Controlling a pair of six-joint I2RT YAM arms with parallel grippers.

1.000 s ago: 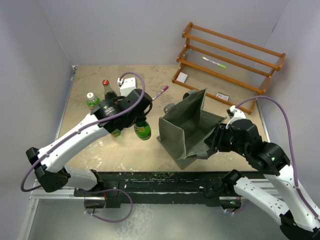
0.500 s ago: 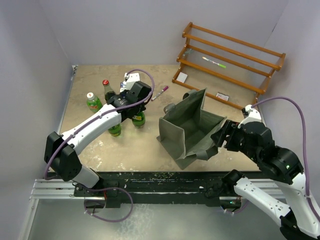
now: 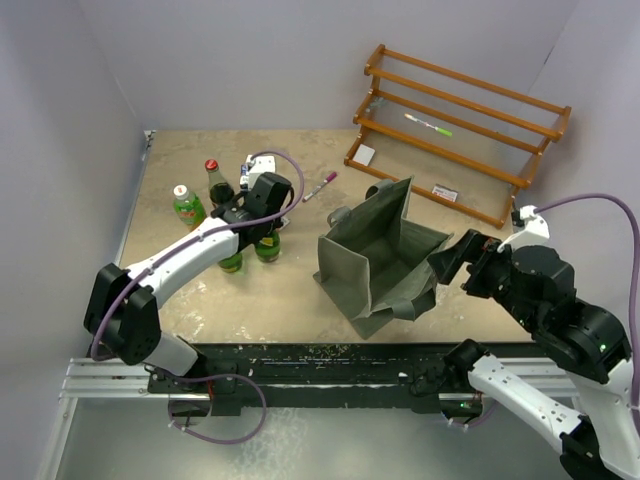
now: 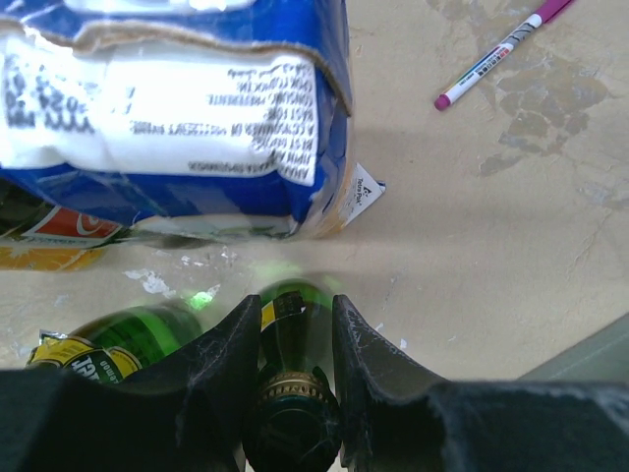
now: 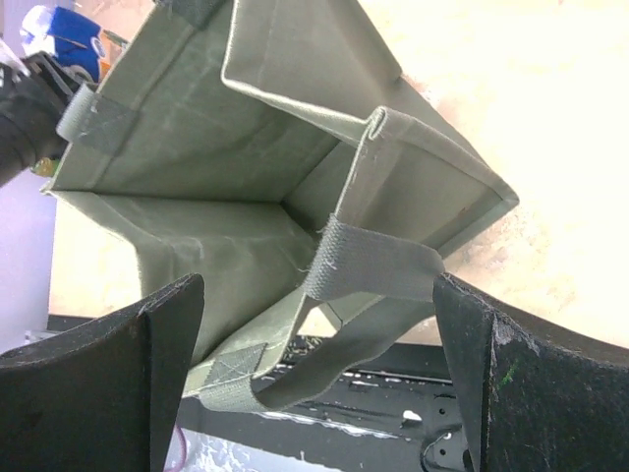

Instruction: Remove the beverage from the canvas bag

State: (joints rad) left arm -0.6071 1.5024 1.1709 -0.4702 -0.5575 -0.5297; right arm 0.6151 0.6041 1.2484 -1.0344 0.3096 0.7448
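The beverage is a green glass bottle, standing upright left of the canvas bag and outside it. My left gripper is shut on its neck from above. In the left wrist view both fingers press the dark neck of the bottle, just below its gold-ringed cap. I cannot tell whether its base touches the table. The grey-green canvas bag stands open in the middle with nothing showing inside. My right gripper is open just right of the bag. In its wrist view the bag's strap handle hangs loose between the spread fingers, untouched.
Beside the held bottle stand another green bottle, a red-capped dark bottle, a white-capped green bottle and a blue and white carton. A pink pen lies behind. A wooden rack fills the back right.
My left arm lowered the green bottle beside the group of bottles. My right gripper opened, let go of the bag and pulled back to the right.
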